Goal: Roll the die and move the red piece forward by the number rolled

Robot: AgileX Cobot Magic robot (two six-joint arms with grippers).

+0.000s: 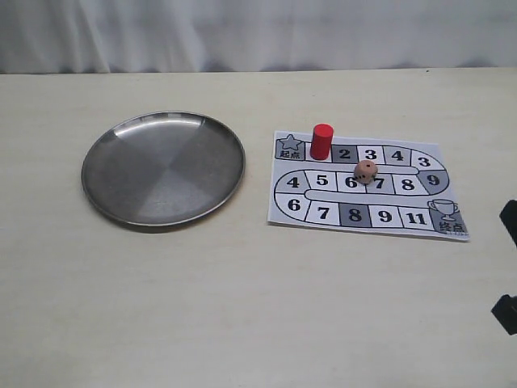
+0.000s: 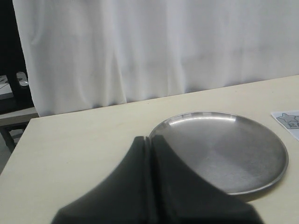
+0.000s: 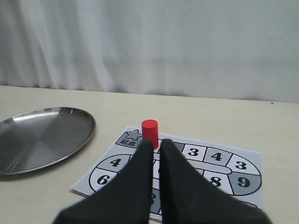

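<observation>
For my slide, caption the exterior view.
Red piece beside the start star, die on the number board, steel plate alongside.

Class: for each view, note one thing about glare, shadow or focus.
Exterior view: soft, even light; plate sheen in wedges, faint shadow at its near rim. Left wrist view: bright glare along plate rim; gripper blurred. Right wrist view: gripper dark, soft-edged; red piece sharp.

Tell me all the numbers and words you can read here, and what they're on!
All on the paper board:
"起点" under the star.
"2", "3", "4", "3", "9" along the top row and right bend.
"4", "5", "6", "7", "8" in the middle row.
"6", "7", "8", "9", "11" along the bottom row.
Words under the trophy: "终点".
The die: pips unclear.
</observation>
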